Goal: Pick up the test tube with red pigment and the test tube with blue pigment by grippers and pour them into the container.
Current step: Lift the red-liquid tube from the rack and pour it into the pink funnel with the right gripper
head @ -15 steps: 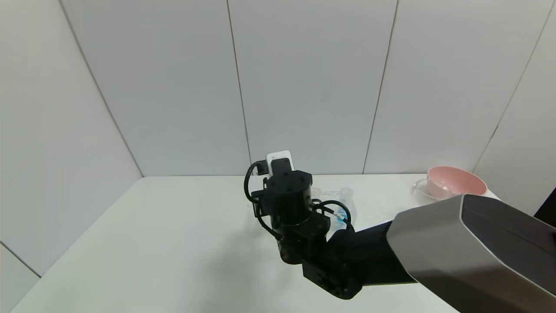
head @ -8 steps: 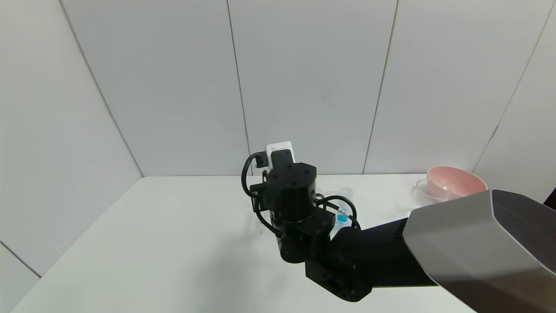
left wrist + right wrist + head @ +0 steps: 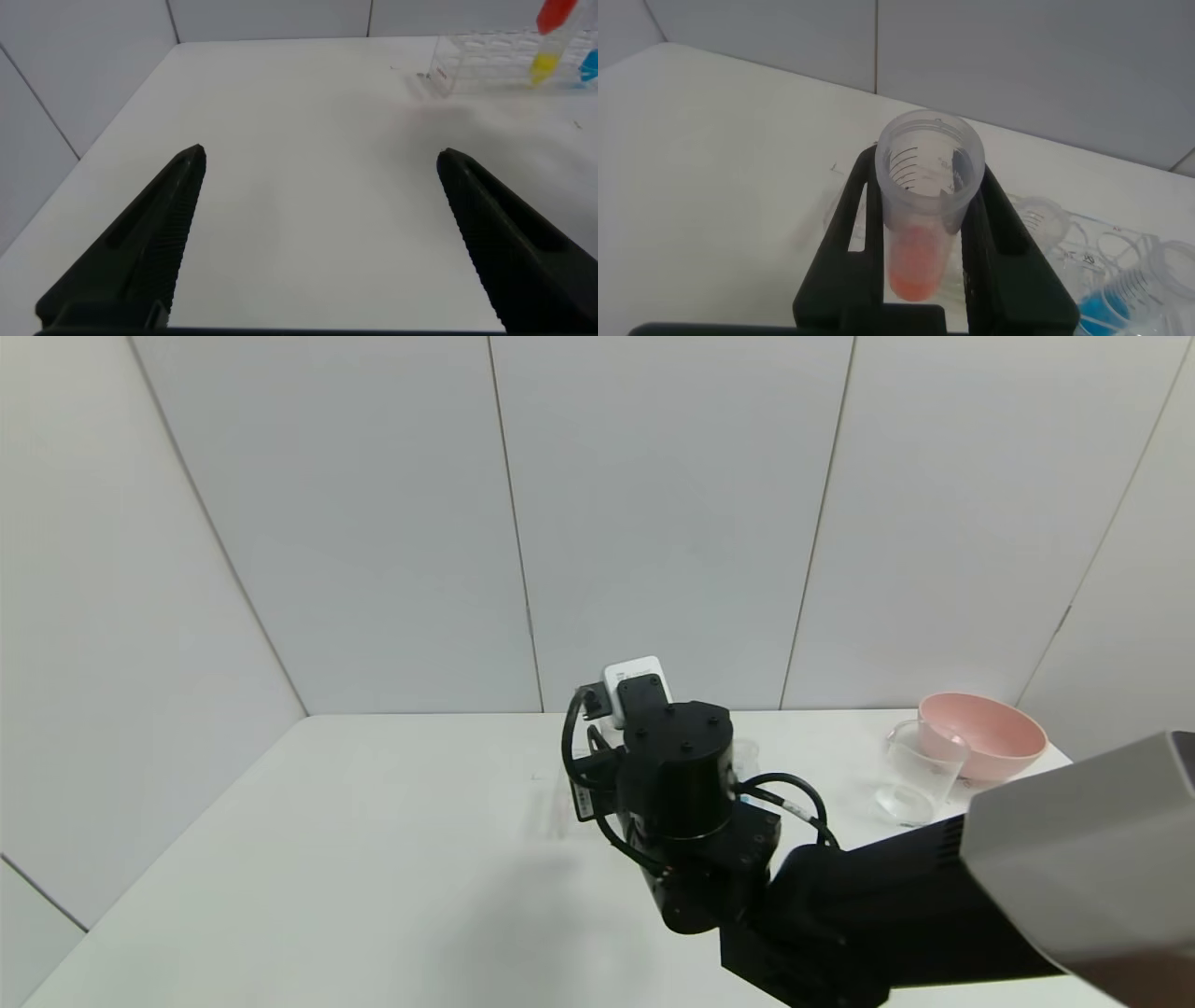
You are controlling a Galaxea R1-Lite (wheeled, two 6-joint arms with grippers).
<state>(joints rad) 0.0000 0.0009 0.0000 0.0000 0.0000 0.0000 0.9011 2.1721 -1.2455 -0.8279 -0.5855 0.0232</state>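
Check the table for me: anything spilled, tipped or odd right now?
Nothing stands out. The right gripper holds the test tube with red pigment upright above the rack, no liquid on the table. The container stands upright beside the pink bowl. The left gripper hangs open and empty.

The right arm's matte black cylindrical end effector (image 3: 621,747) has screw heads on its round cap, looping black cables, a white box at twelve o'clock, and a silver-grey forearm shell.

The left end effector (image 3: 318,233) has ribbed black fingers.
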